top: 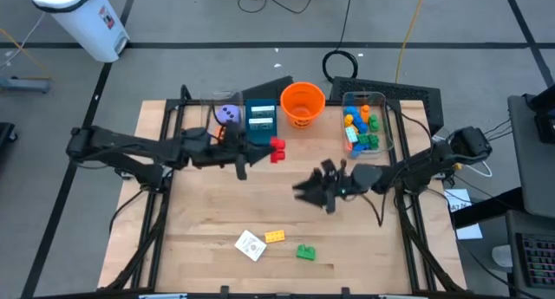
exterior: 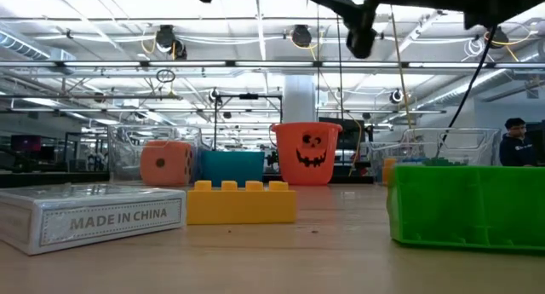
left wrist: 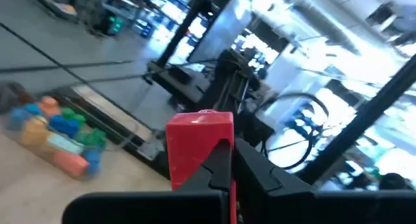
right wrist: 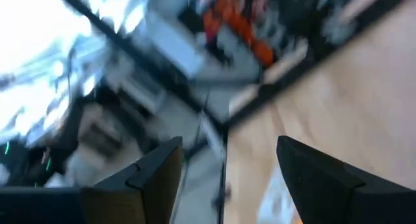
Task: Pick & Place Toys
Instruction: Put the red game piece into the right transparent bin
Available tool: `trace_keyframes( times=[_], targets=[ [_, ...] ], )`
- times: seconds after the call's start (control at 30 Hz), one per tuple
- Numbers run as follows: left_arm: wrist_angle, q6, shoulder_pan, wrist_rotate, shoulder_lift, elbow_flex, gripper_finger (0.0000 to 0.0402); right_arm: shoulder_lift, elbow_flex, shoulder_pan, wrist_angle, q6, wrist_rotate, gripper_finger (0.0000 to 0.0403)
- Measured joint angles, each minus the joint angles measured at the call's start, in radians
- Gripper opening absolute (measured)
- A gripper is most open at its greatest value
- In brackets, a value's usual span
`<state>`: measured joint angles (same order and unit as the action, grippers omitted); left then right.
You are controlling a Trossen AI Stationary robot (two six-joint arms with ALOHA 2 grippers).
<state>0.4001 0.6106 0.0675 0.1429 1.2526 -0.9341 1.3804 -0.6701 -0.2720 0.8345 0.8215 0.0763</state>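
The orange bucket (top: 303, 104) is standing at the back of the surface (top: 217, 212); nearest the camera, one white card box (exterior: 92, 213) is reading "MADE IN CHINA", beside one yellow brick (exterior: 241, 201) and one green brick (exterior: 467, 204). Just left of the bucket, the left tool (top: 267, 150) is clenching one red brick (top: 277, 149); the right tool (top: 310, 190), below the bucket, is hanging released and empty.

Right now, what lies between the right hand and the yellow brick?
Bare wood, per the high view: nothing lies between the right hand and the yellow brick.

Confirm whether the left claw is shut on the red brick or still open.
Shut on it. The left wrist view shows the red brick pinched between the left claw's fingers; from above it hangs near the teal box.
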Motion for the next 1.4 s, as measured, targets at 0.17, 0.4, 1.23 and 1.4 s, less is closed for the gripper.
trace_keyframes(
  times=[0.17, 0.4, 1.23, 1.4],
  targets=[
    [-0.155, -0.028, 0.012, 0.075, -0.007, -0.104, 0.0016, -0.001, -0.011, 0.088, 0.123, -0.034, 0.105, 0.0242],
    [-0.221, -0.013, 0.008, 0.076, 0.090, -0.225, 0.0008, 0.000, -0.109, 0.175, 0.125, -0.085, 0.004, 0.0243],
    [-0.214, 0.069, -0.009, -0.008, 0.162, -0.276, 0.0015, 0.000, -0.146, 0.194, 0.075, -0.156, -0.023, 0.0243],
    [-0.213, 0.071, -0.001, -0.014, 0.162, -0.275, 0.0011, -0.001, -0.146, 0.199, 0.076, -0.161, -0.019, 0.0242]
  ],
)
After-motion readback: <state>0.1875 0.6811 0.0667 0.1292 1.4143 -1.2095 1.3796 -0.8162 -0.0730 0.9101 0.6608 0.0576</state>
